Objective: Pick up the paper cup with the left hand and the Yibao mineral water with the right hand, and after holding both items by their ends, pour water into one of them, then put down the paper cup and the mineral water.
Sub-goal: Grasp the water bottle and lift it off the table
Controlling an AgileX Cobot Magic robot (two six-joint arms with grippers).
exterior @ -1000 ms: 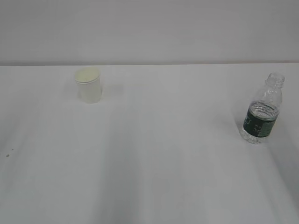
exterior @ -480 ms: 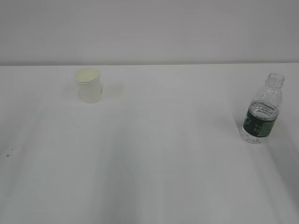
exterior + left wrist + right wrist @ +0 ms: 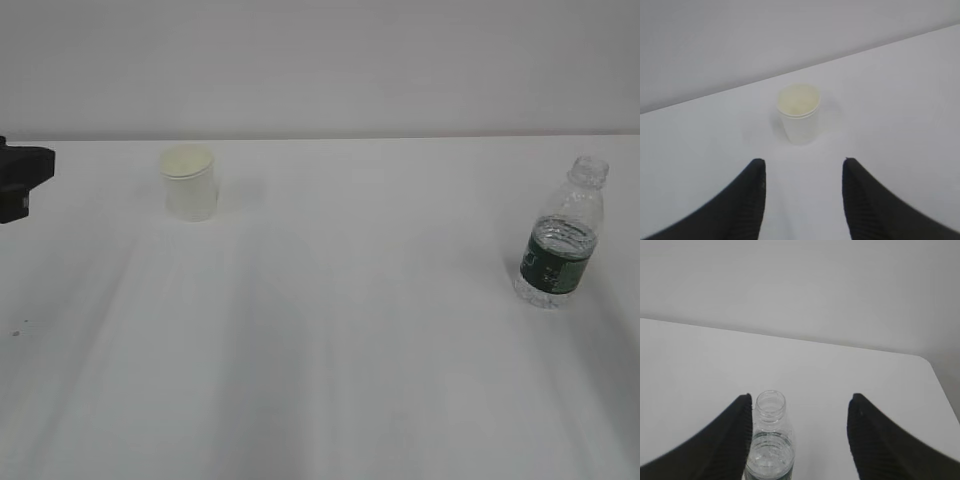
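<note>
The paper cup (image 3: 190,183) stands upright near the counter's (image 3: 350,330) far left edge, the Yibao mineral water (image 3: 562,236) near its right edge. The left hand (image 3: 802,197) and right hand (image 3: 799,432) gape, empty.

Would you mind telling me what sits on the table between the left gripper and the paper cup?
Nothing: in the left wrist view only bare white table separates the open left gripper from the paper cup.

surface: white table (image 3: 330,350) | on it: paper cup (image 3: 190,183) upright; water bottle (image 3: 562,246) upright, capless
</note>
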